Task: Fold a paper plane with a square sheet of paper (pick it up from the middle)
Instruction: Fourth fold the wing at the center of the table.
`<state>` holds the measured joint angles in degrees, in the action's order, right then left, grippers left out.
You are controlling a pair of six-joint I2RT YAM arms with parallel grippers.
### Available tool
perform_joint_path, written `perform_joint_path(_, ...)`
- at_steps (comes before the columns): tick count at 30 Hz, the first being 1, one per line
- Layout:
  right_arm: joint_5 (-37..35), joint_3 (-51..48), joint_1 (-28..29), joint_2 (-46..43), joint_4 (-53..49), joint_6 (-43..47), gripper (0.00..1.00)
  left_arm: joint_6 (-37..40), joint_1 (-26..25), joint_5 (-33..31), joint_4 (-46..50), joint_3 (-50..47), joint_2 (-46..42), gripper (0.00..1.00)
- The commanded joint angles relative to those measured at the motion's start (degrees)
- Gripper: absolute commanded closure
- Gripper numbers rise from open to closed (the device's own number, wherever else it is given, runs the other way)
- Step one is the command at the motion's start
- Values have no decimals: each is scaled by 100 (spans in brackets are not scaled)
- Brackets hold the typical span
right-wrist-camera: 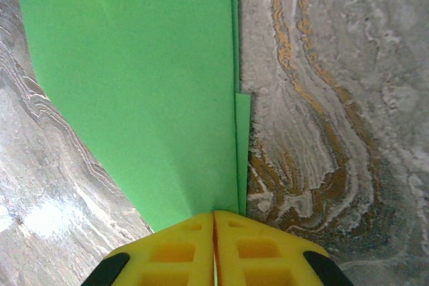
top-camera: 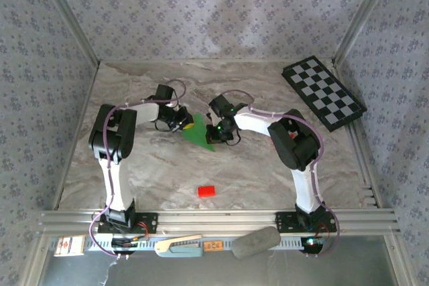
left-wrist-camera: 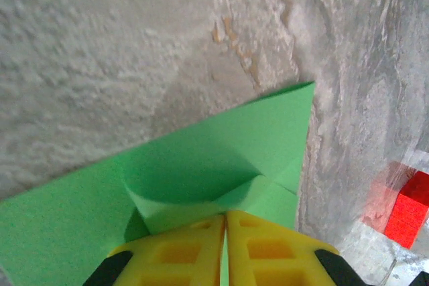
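Both arms pinch the part-folded green sheet of paper (top-camera: 199, 133) near the middle of the table (top-camera: 268, 165).

A small red block (top-camera: 206, 191) lies toward the table's near edge, well apart from the sheet. A checkerboard (top-camera: 323, 92) sits at the far right corner, clear of both arms. The left fingers (left-wrist-camera: 181, 249) are pressed together on a folded flap of the sheet (left-wrist-camera: 221, 152), with creases meeting just ahead of the tips. The right fingers (right-wrist-camera: 181, 246) are clamped on a narrow end of the sheet (right-wrist-camera: 147, 85), beside its doubled edge.
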<state>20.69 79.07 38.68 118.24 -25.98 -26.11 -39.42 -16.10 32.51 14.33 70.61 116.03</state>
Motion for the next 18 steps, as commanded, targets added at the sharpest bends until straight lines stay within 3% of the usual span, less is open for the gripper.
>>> perform_joint_path(1, -931, -321, -45, 525, -1120, 88, 90, 282, 396, -832, 114, 316, 317, 88)
perform_joint_path(9, -858, -266, -45, 530, -1067, 27, 90, 277, 616, -911, 237, 881, 287, 88)
perform_joint_path(18, -782, -241, -51, 524, -1021, 5, 90, -59, 369, -714, -51, 99, -1118, 87)
